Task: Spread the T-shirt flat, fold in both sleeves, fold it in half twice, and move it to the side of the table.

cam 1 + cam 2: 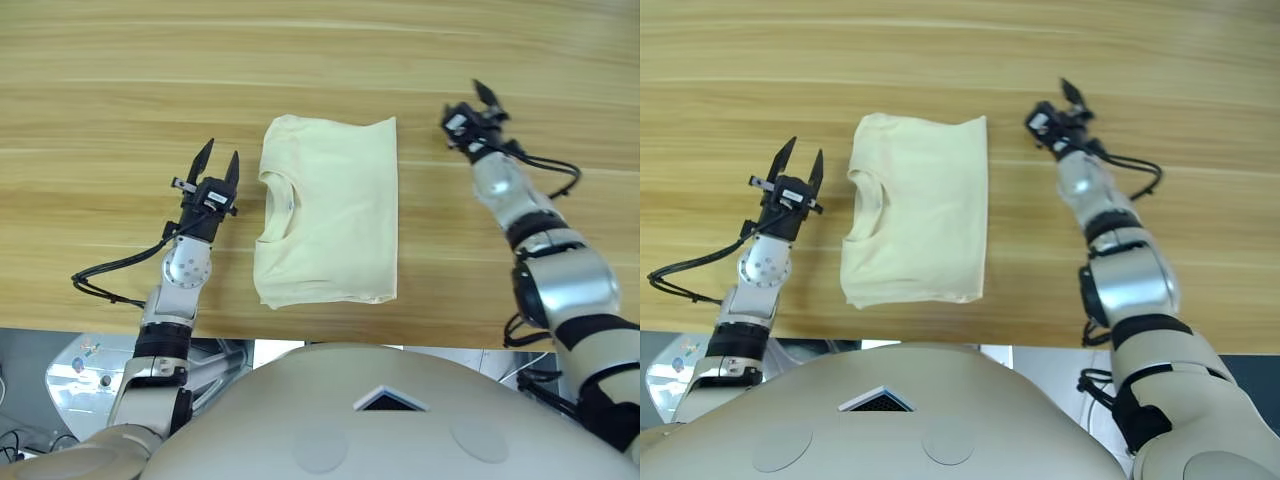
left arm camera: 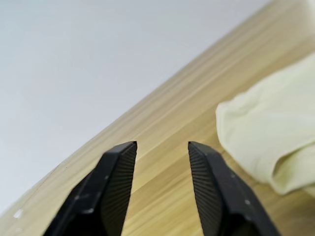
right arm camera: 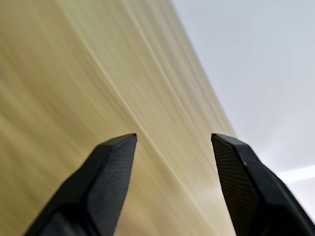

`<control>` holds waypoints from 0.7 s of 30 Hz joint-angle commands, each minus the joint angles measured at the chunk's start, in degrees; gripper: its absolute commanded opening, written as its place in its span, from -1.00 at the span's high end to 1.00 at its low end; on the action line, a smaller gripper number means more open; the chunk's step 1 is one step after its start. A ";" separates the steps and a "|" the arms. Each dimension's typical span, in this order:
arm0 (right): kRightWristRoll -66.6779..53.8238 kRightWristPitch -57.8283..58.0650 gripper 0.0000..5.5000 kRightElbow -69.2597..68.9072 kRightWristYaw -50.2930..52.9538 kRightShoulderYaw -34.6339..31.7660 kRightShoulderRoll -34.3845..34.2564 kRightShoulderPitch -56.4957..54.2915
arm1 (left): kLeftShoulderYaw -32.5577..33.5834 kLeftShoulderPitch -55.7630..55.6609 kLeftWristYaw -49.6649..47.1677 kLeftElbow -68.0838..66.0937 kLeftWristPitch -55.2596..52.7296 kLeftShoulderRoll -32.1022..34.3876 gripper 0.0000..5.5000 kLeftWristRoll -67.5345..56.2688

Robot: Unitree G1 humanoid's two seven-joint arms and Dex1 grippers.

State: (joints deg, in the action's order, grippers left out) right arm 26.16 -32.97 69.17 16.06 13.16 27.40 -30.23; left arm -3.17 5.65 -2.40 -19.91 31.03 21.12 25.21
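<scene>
A pale yellow T-shirt (image 1: 335,215) lies folded into a tall rectangle in the middle of the wooden table (image 1: 100,90), its collar facing my left side. My left gripper (image 1: 219,160) stands open just left of the shirt's collar edge, nothing between its fingers; a folded corner of the T-shirt (image 2: 275,137) lies close beside the left gripper (image 2: 162,147). My right gripper (image 1: 487,98) hovers open over bare wood to the right of the shirt's far corner. The right gripper (image 3: 173,138) holds nothing.
The table's near edge (image 1: 100,325) runs just below the shirt. Bare wood stretches far beyond the shirt and out to both sides. Cables (image 1: 110,270) loop off both wrists.
</scene>
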 commanded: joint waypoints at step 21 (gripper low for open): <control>11.12 -7.51 -0.02 -60.20 -24.40 3.79 25.37 48.71 | -7.04 16.49 20.08 24.84 4.03 34.03 -0.37 14.48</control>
State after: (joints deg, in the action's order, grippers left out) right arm 33.58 -41.83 9.80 -4.26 15.28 50.89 15.58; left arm -8.46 21.16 13.00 4.50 33.85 52.36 40.00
